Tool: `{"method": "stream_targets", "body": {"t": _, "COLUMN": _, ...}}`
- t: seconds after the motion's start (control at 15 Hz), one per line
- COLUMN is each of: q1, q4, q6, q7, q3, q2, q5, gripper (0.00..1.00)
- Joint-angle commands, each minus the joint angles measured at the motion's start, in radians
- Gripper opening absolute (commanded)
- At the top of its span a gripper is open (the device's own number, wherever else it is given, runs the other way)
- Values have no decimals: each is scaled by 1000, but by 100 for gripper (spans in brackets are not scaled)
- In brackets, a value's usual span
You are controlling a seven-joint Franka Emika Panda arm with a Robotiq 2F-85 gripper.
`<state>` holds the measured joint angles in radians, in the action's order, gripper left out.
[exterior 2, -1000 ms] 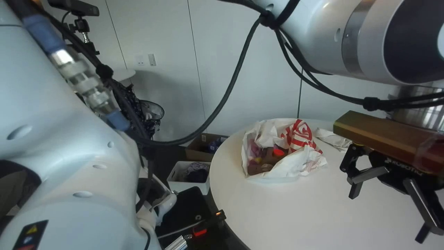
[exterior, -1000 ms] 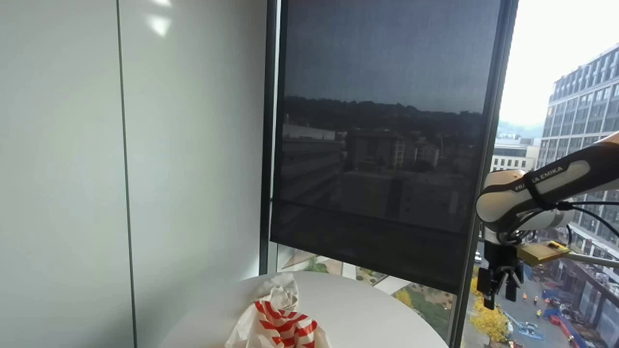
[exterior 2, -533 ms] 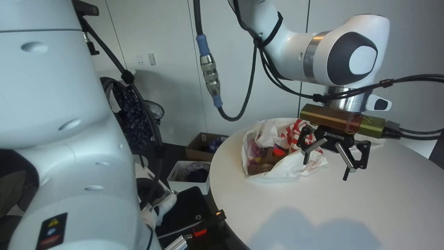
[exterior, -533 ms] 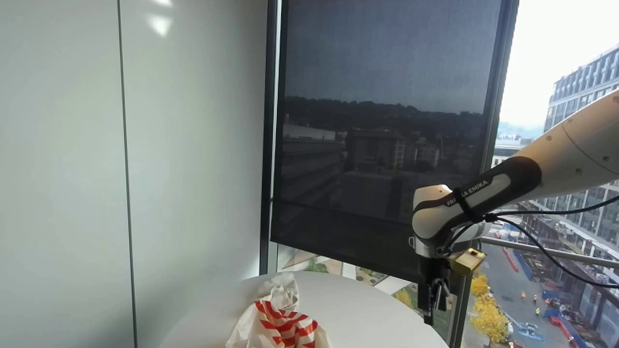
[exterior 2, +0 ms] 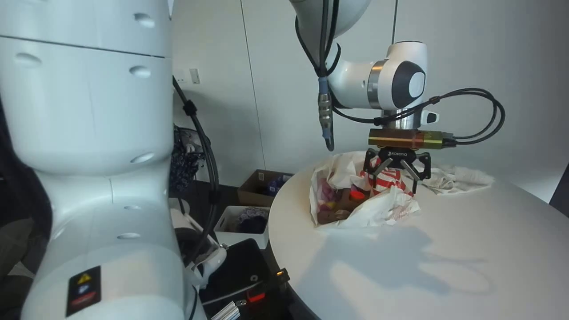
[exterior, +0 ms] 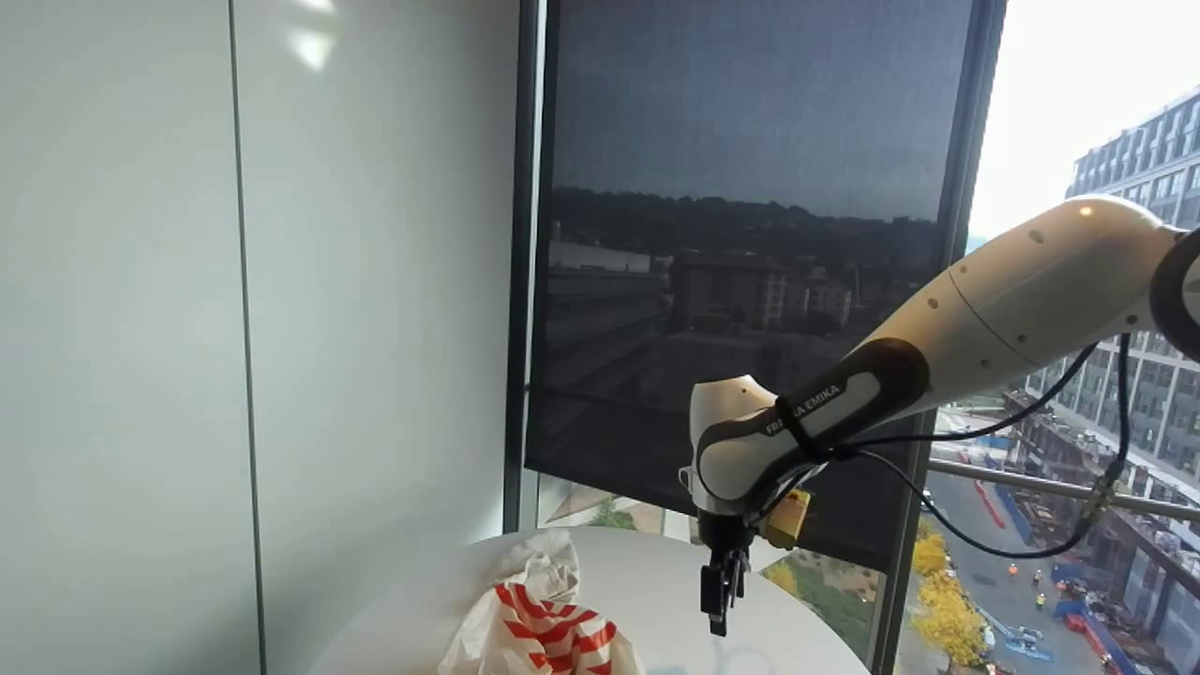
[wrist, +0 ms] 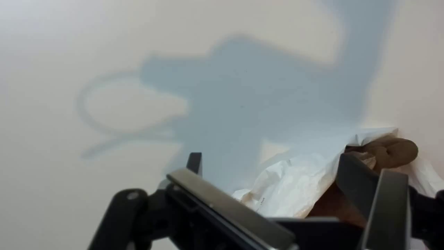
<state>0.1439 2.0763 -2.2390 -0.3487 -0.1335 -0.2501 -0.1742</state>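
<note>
My gripper hangs above the table with its jaws wide apart and nothing between them. A crumpled white bag with red stripes lies on the table, its mouth spread. Inside the bag are a red cap and pink and yellow items, partly hidden by folds. In the wrist view, the bag's white edge shows below the gripper, between the fingers and toward the right one. A brown rounded item pokes out there. I see no contact with the bag.
The round white table carries a crumpled white cloth behind the bag. On the floor beside the table stand a cardboard box and a white bin. Cables loop out from the wrist. A dark blind covers the window.
The arm has swung in over the table toward the bag, moving left in both exterior views. The gripper has stayed open throughout. The bag has not moved.
</note>
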Motion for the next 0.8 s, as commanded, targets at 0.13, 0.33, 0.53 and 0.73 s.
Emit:
{"method": "stream_targets", "body": {"t": 0.13, "q1": 36, "q4": -66, "q6": -97, "q7": -7, "q3": -61, "q2": -95, "q5": -4, "gripper": 100}}
{"method": "stream_targets", "body": {"t": 0.33, "q1": 32, "q4": -39, "q6": -74, "q7": 3, "q3": -58, "q2": -88, "q5": -2, "gripper": 100}}
{"method": "stream_targets", "body": {"t": 0.53, "q1": 33, "q4": -29, "q6": -86, "q7": 15, "q3": -52, "q2": -90, "q5": -15, "gripper": 100}}
{"method": "stream_targets", "body": {"t": 0.73, "q1": 54, "q4": -11, "q6": -130, "q7": 14, "q3": -81, "q2": -106, "q5": -5, "gripper": 100}}
